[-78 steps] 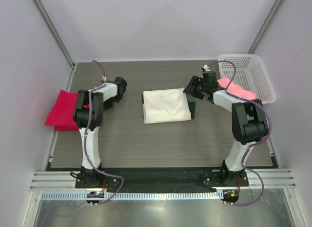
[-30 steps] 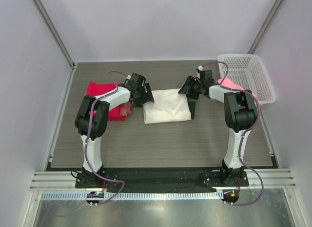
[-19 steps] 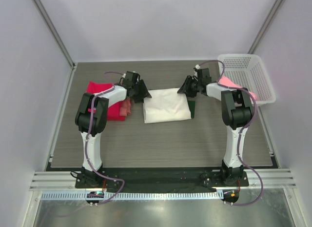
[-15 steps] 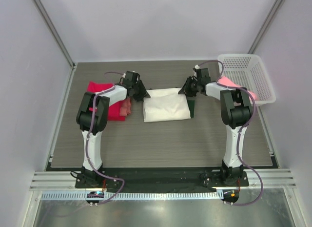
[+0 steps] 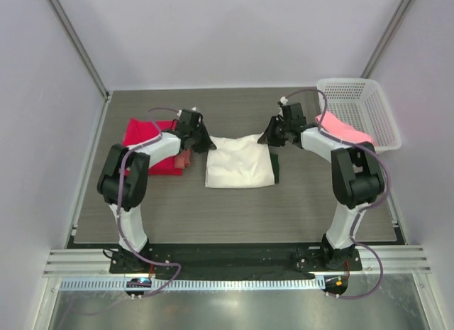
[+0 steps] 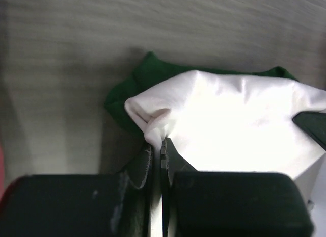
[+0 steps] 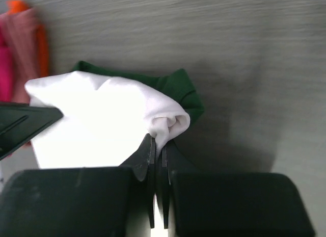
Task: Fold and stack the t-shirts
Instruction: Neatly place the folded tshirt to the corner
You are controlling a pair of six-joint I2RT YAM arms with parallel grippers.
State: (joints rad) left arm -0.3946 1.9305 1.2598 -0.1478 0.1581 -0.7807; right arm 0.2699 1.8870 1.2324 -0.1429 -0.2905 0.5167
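Note:
The folded cream-white t-shirt with dark green trim lies mid-table, its far edge lifted. My left gripper is shut on its far left corner. My right gripper is shut on its far right corner. Green cloth shows under the white in both wrist views. A red-pink t-shirt with a salmon one at its edge lies folded at the left. A light pink t-shirt hangs over the basket's near rim.
A white mesh basket stands at the back right corner. Metal frame posts rise at the back corners, and light walls close in the table on three sides.
Both grippers closed on the white shirt's far corners and drew them toward the near side, bunching the far edge. The white shirt has shifted slightly nearer.

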